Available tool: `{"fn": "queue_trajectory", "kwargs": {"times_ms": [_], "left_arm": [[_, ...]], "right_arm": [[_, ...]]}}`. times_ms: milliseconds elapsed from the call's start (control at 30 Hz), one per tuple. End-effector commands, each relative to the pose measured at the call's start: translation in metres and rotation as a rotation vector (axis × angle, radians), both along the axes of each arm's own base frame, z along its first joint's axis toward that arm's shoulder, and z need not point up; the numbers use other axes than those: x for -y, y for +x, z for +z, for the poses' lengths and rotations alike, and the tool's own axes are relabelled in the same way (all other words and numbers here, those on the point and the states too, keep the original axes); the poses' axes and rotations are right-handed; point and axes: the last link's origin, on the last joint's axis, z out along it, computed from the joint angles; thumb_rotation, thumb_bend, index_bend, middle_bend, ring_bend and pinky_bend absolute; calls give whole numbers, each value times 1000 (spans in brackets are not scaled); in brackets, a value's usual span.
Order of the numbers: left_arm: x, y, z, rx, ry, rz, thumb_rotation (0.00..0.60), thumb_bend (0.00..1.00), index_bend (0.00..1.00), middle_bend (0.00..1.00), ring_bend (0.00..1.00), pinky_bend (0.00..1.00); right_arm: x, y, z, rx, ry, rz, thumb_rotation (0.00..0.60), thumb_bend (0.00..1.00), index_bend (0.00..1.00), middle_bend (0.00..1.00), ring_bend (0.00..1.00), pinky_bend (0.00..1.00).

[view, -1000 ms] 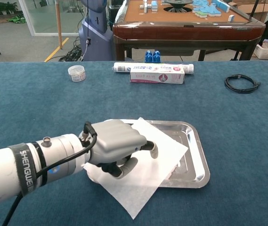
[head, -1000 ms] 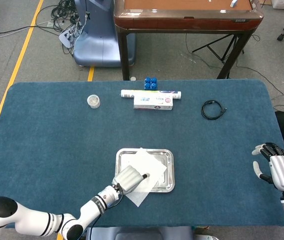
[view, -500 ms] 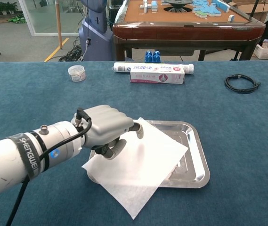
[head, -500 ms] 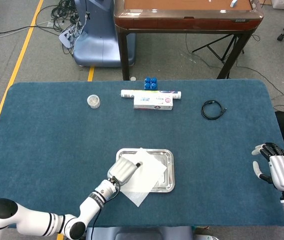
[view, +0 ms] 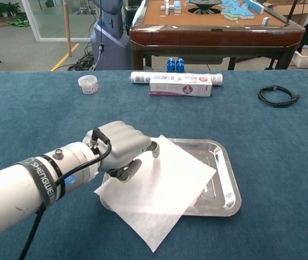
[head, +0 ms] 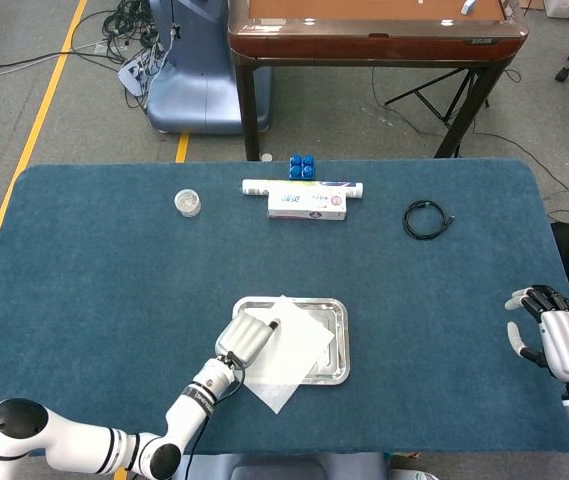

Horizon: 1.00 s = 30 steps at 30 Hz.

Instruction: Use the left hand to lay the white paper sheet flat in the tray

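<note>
White paper sheet (view: 162, 189) drapes over tray (view: 227, 187); left robot hand (view: 122, 149) clenched, empty; right robot hand (head: 556, 338) released.

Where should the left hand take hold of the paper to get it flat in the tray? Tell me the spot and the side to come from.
Probably the near corner of the paper, which hangs over the tray's front rim onto the table. Its edge looks free there, so fingers could pinch it. Bring the left hand in from the near left side, then lift and draw that corner inward; the sheet sits turned like a diamond.
</note>
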Motion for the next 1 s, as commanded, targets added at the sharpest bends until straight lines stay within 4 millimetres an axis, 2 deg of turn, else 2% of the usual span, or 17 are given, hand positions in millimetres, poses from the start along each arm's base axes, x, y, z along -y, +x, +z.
{"fn": "queue_trajectory", "kwargs": {"times_ms": [33,1000], "left_arm": [[-1,0,-2,-11,7,2,600,692,236,1000,1000,1000],[-2,9,-20,-43,14,-80,600,692,235,1000,1000,1000]], "right_arm": [[0,0,0,0,0,0,600,452,414,334,193,289],[-1,0,2,8,-3,1,600,451,414,334,193,289]]}}
